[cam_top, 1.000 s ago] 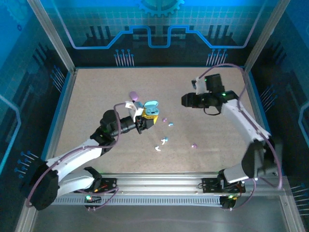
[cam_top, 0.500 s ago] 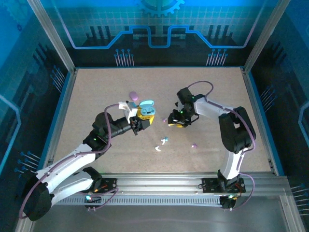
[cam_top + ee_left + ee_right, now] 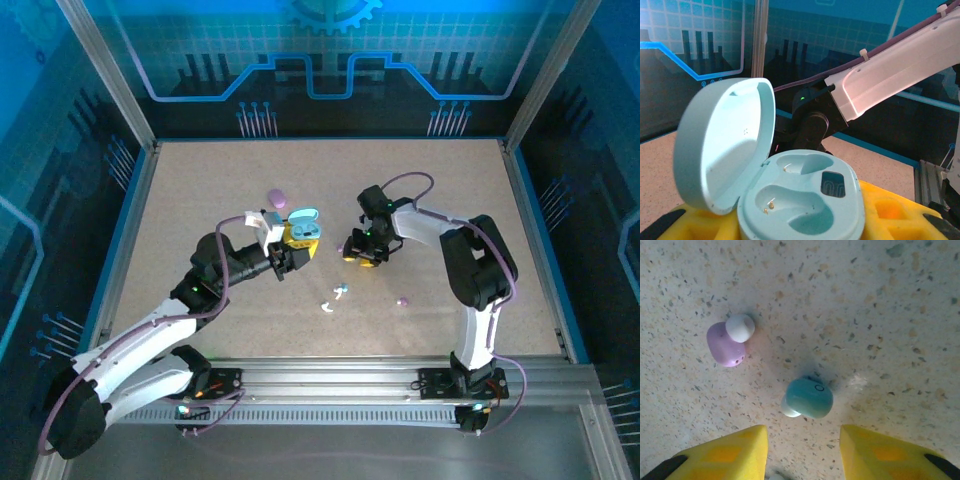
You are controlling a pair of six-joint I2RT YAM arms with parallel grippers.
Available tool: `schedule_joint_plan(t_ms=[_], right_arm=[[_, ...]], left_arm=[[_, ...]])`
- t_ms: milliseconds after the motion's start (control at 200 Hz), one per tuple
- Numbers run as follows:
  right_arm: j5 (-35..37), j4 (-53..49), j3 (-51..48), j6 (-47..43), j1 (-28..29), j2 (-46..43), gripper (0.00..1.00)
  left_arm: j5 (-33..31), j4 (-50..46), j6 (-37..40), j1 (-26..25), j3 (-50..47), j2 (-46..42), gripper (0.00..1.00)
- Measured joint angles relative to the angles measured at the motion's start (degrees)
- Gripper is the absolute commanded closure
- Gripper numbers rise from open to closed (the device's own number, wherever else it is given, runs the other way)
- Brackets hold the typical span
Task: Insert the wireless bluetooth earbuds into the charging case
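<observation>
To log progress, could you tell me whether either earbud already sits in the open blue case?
No, both wells of the light blue case lie bare.

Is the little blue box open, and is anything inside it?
Open and empty. The light blue charging case has its lid tipped back, and both pockets inside are bare.

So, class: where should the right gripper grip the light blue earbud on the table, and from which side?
Grip the light blue earbud across its rounded body, coming straight down. It lies flat on the table with its white tip poking out sideways, leaving the body's sides free. The open right gripper hovers beside it; the purple earbud lies apart.
</observation>
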Motion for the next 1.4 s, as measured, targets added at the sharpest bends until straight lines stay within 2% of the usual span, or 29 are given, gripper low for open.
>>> schedule_joint_plan(t_ms=[510, 790, 1401], right_arm=[[1.70, -1.11, 5.29, -0.92, 0.00, 3.65, 0.61], [3.65, -3.82, 8.74, -3.10, 0.00, 4.98, 0.65], [4.04, -5.99, 10.49, -4.31, 0.24, 7.30, 0.68]], left_arm=[[0.02, -0.39, 0.13, 0.00, 0.00, -0.09, 0.72], [0.02, -1.03, 0.15, 0.00, 0.00, -0.09, 0.72], [0.02, -1.25, 0.15, 0.00, 0.02, -0.04, 0.72]])
